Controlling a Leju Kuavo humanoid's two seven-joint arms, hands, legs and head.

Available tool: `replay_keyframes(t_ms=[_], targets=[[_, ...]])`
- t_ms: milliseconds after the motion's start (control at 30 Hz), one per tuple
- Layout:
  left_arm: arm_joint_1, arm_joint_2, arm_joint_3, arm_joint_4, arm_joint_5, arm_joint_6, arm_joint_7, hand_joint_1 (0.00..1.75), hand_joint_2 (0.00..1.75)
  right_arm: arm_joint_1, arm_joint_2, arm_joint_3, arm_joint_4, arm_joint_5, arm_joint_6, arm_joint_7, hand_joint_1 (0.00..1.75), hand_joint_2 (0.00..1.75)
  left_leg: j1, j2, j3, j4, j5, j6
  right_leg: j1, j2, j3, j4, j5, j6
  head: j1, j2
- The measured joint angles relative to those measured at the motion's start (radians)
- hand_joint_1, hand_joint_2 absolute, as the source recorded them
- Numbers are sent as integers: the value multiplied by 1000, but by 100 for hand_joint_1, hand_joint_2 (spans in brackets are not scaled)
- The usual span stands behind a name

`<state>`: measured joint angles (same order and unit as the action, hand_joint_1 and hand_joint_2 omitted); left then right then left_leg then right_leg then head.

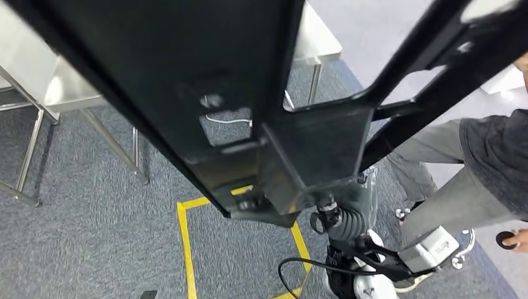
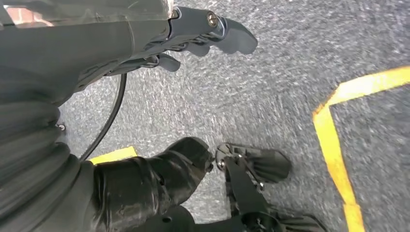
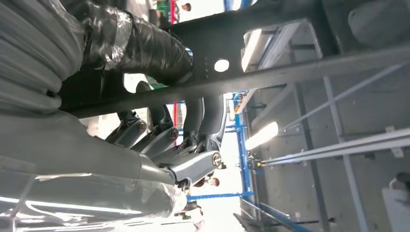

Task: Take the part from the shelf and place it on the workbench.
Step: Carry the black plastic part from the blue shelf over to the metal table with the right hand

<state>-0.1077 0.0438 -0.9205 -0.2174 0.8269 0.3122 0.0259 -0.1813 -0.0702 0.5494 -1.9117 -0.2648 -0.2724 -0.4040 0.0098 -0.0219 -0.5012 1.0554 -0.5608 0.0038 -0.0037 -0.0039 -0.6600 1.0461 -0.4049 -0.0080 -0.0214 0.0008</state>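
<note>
Black metal part [image 1: 205,93] looks big, stiff and heavy. Right robot hand [image 3: 188,125] holds it by a bar, up high over the floor. Left robot hand [image 2: 193,36] hangs loose, holding nothing.

Grey carpet floor [image 1: 93,237] with yellow tape [image 1: 185,249]

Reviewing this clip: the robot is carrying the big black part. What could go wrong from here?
1. The right hand alone grips the black frame part; the left hand hangs over the carpet, so the long part may tilt or slip.
2. A person stands close to the part's right end and could be struck.
3. The part blocks much of the head view, partly hiding the steel table ahead.
</note>
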Motion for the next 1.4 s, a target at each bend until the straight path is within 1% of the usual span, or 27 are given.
replay_keyframes(t_ms=[67, 133, 167, 200, 233, 267, 300, 367, 400, 467, 533, 600, 667, 700, 733, 767, 833, 900, 967, 1000, 1067, 1133, 1200, 1233, 1267, 1333, 1400], targets=[[-2, 4, 0, 0, 0, -3, -6, 0, 175, -2, 6, 0, 2, 6, -3, 0, 175, 175, 2, 6, -44, 77, -21, -8, -3, -8, 19, -14, -5, -9, -2, 0], [-2, 6, 0, 0, 0, -8, -9, 0, 175, -4, 10, 0, 5, 12, -7, 0, 175, 175, 2, 9, -119, 185, -65, -14, -2, -19, 32, -18, -14, -17, -4, 0], [-2, 8, 0, 0, 0, -9, -9, 0, 175, -4, 11, 0, 8, 14, -9, 0, 175, 175, 2, 11, -150, 218, -78, -16, -1, -23, 37, -18, -20, -19, -4, 0], [0, 10, 0, 0, 1, -11, -9, 0, 175, -4, 12, 0, 10, 15, -11, 0, 175, 175, 2, 12, -166, 222, -72, -16, 1, -28, 43, -18, -25, -20, -4, 0], [1, 12, 0, 1, 1, -12, -7, 0, 175, -4, 13, 0, 12, 16, -12, 0, 175, 175, 2, 16, -166, 193, -43, -14, 2, -32, 50, -17, -31, -20, -4, 0], [2, 15, 0, 1, 1, -14, -6, 0, 175, -4, 14, 0, 14, 16, -12, 0, 175, 175, -1, 25, -152, 137, 2, -8, 4, -37, 58, -17, -36, -20, -4, 0], [2, 17, 0, 2, 2, -15, -5, 0, 175, -4, 15, 0, 15, 16, -12, 0, 175, 175, -6, 46, -132, 72, 45, 0, 5, -44, 66, -17, -41, -18, -4, 0], [-3, 22, 0, 3, 1, -15, -3, 0, 175, -4, 16, 0, 18, 17, -12, 1, 175, 175, -19, 87, -108, -14, 77, 15, 10, -59, 75, -16, -49, -12, -4, 0], [-6, 23, 0, 3, -1, -12, -3, 0, 175, -4, 17, 0, 19, 17, -13, 2, 175, 175, -24, 96, -106, -26, 78, 21, 12, -69, 77, -15, -53, -6, -3, 0], [-7, 22, 0, 3, -5, 0, -6, 0, 175, -6, 16, 0, 22, 17, -14, 5, 175, 175, -21, 77, -102, -34, 90, 28, 14, -85, 82, -15, -62, 7, -3, 0], [-4, 18, 0, 3, -8, 13, -11, 0, 175, -8, 15, 0, 25, 16, -15, 7, 175, 175, -12, 56, -92, -46, 105, 35, 12, -61, 78, 12, -88, 21, -1, 0], [-4, 14, 0, 3, -8, 20, -15, 0, 175, -8, 11, 0, 26, 14, -15, 7, 175, 175, -7, 36, -89, -51, 111, 41, 6, -20, 37, 110, -145, 31, 2, 0], [-5, 12, 0, 3, -8, 22, -18, 0, 175, -7, 6, 0, 28, 13, -15, 7, 175, 175, -7, 14, -91, -50, 112, 42, -1, -8, -18, 223, -189, 38, 4, 0], [-5, 12, 0, 3, -8, 23, -19, 0, 175, -6, 4, 0, 29, 13, -15, 8, 175, 175, -6, 1, -92, -49, 111, 42, -4, -7, -31, 243, -186, 40, 3, 0], [-4, 10, 0, 3, -8, 23, -19, 0, 175, -6, 3, 0, 30, 13, -15, 8, 175, 175, -5, -11, -92, -47, 110, 40, -7, -6, -25, 226, -164, 42, 3, 0], [-3, 9, 0, 3, -8, 23, -19, 0, 175, -6, 2, 0, 30, 13, -15, 8, 175, 175, -3, -23, -91, -43, 109, 38, -10, -1, -4, 176, -128, 43, 3, 0], [-4, 6, 0, 3, -8, 23, -19, 0, 175, -6, 1, 0, 31, 13, -15, 8, 175, 175, 0, -46, -96, -33, 103, 28, -17, 36, 50, 53, -74, 43, 3, 0], [-5, 5, 0, 3, -8, 23, -20, 0, 175, -7, -1, 0, 31, 12, -15, 8, 175, 175, 3, -66, -106, -26, 103, 15, -18, 68, 74, -2, -65, 38, 3, 0], [-3, 5, 0, 3, -8, 23, -20, 0, 175, -7, -3, 0, 32, 12, -15, 8, 175, 175, 6, -82, -114, -30, 108, 1, -16, 60, 76, -7, -64, 25, 2, 0], [-1, 5, 0, 4, -8, 23, -20, 0, 175, -8, -3, 0, 32, 12, -15, 8, 175, 175, 6, -76, -117, -27, 106, -5, -16, 52, 78, -12, -62, 18, 2, 0], [-1, 3, 0, 4, -8, 24, -21, 0, 175, -9, -3, 0, 32, 12, -15, 8, 175, 175, 6, -36, -142, 25, 74, -14, -18, 33, 83, -21, -58, 5, -4, 0], [-3, 1, 0, 4, -8, 29, -26, 0, 175, -8, -3, 0, 32, 8, -15, 10, 175, 175, 6, 3, -199, 143, 15, -20, -13, 15, 85, -22, -59, -3, -9, 0], [-3, 0, 0, 4, -5, 37, -33, 0, 175, -6, -3, 0, 32, 1, -15, 14, 175, 175, 7, 12, -241, 230, -11, -22, -9, 2, 84, -20, -61, -7, -9, 0], [-2, -1, 0, 4, -2, 40, -34, 0, 175, -6, -3, 0, 32, -2, -14, 16, 175, 175, 7, 14, -236, 225, 1, -20, -8, -2, 84, -19, -62, -8, -9, 0], [0, -2, 0, 4, 0, 42, -34, 0, 175, -6, -3, 0, 32, -5, -14, 18, 175, 175, 6, 15, -212, 183, 29, -17, -6, -4, 85, -18, -63, -8, -10, 0], [1, -3, 0, 4, 2, 42, -29, 0, 175, -6, -3, 0, 30, -3, -15, 23, 175, 175, 1, 19, -139, 50, 81, -4, -2, -6, 86, -16, -65, -6, -9, 0], [-2, -4, 0, 4, 2, 38, -21, 0, 175, -5, -3, 0, 28, 4, -19, 28, 175, 175, -6, 24, -99, -25, 96, 7, 0, -7, 86, -17, -66, 2, -9, 0]])
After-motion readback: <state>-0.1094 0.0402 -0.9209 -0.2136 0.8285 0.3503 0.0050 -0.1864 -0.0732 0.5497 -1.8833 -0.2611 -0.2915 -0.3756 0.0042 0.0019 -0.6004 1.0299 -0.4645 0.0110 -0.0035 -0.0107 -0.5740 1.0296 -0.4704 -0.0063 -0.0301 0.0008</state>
